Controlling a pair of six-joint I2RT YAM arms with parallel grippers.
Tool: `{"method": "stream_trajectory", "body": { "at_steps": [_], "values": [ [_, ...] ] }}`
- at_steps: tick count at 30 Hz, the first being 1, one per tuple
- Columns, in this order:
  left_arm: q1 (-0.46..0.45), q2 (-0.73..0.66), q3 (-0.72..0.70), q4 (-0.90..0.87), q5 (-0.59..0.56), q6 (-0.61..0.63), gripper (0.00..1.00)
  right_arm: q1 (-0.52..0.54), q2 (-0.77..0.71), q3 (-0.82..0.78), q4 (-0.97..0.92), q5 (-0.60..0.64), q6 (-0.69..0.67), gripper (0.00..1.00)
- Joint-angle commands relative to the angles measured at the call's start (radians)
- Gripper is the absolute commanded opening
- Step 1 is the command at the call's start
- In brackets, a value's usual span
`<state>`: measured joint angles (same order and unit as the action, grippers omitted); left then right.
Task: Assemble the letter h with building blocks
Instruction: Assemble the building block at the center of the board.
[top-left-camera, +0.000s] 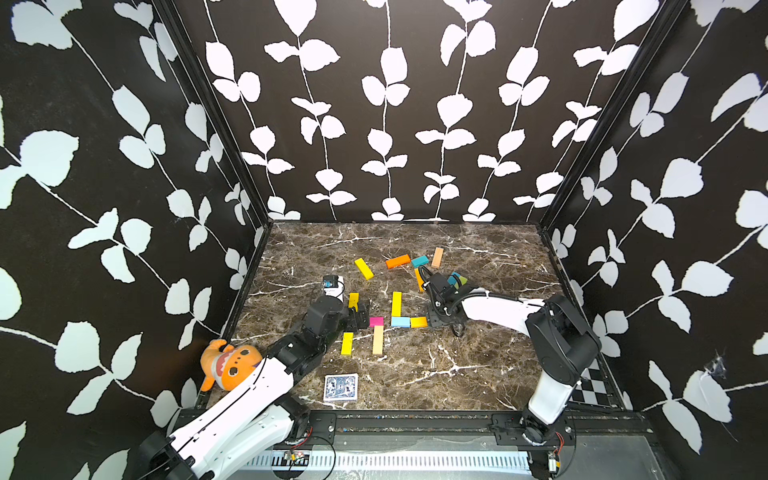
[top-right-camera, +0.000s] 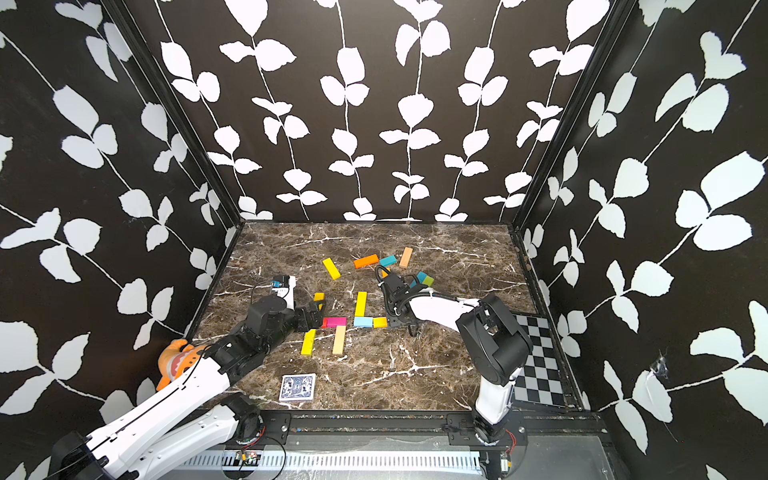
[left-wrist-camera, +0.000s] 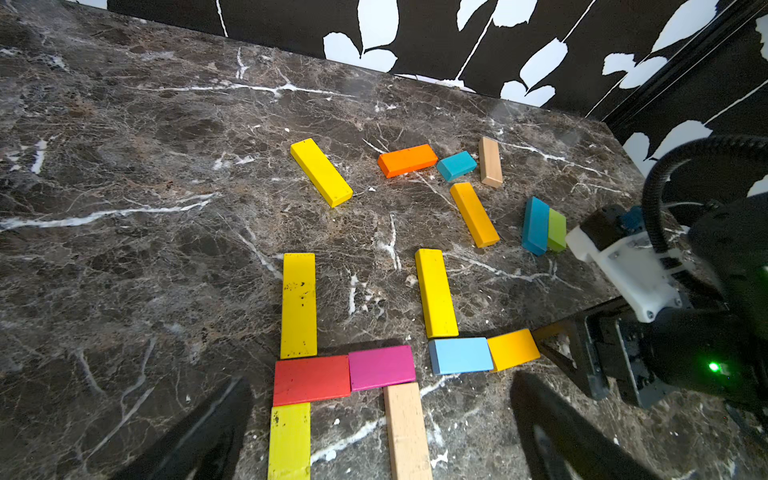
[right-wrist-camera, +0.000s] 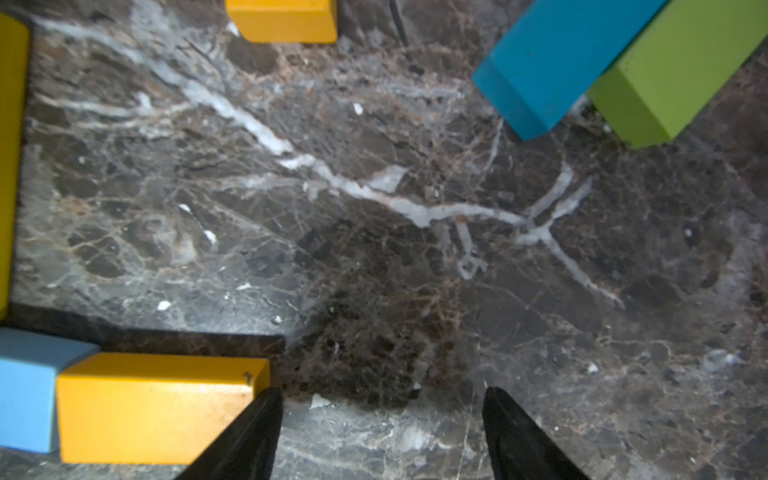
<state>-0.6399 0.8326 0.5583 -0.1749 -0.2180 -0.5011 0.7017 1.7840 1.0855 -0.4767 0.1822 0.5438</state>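
The letter h lies flat in the left wrist view. It is made of a yellow bar (left-wrist-camera: 298, 305), a red block (left-wrist-camera: 311, 380), a pink block (left-wrist-camera: 381, 368), a tan leg (left-wrist-camera: 407, 432) and a lower yellow bar (left-wrist-camera: 289, 442). My left gripper (left-wrist-camera: 380, 388) hovers open over it, also seen in a top view (top-left-camera: 360, 316). Beside the h, a yellow bar (top-left-camera: 396, 303), a light blue block (top-left-camera: 400, 321) and an orange-yellow block (right-wrist-camera: 153, 407) form an L. My right gripper (right-wrist-camera: 380, 415) is open and empty. One of its fingers (right-wrist-camera: 249, 432) rests against that orange-yellow block's end.
Loose building blocks lie farther back: yellow (top-left-camera: 363, 268), orange (top-left-camera: 397, 261), teal (top-left-camera: 419, 261), tan (top-left-camera: 437, 257), and a teal-green pair (right-wrist-camera: 602, 62). A blue playing card (top-left-camera: 340, 387) sits near the front edge. An orange plush toy (top-left-camera: 226, 363) is at the left wall.
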Motion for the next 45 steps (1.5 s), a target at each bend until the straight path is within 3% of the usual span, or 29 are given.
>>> {"method": "stream_trajectory", "body": {
  "at_steps": [1, 27, 35, 39, 45],
  "values": [
    [-0.003, -0.01, 0.026, -0.01, -0.007, 0.008, 0.99, 0.006, 0.005, 0.011, -0.042, 0.055, 0.03, 0.76],
    [-0.002, -0.002, 0.018, 0.002, -0.007, 0.007, 0.99, 0.048, -0.004, -0.013, -0.027, -0.005, 0.065, 0.75],
    [-0.002, 0.004, 0.018, 0.002, -0.003, 0.01, 0.99, 0.052, -0.029, -0.031, -0.038, 0.035, 0.091, 0.76],
    [-0.002, 0.031, 0.023, 0.026, 0.03, 0.014, 0.99, 0.043, -0.091, -0.059, -0.008, 0.073, 0.102, 0.79],
    [-0.002, 0.17, 0.064, 0.094, 0.171, 0.006, 0.99, 0.013, -0.175, -0.126, 0.14, -0.012, 0.069, 0.81]
  ]
}}
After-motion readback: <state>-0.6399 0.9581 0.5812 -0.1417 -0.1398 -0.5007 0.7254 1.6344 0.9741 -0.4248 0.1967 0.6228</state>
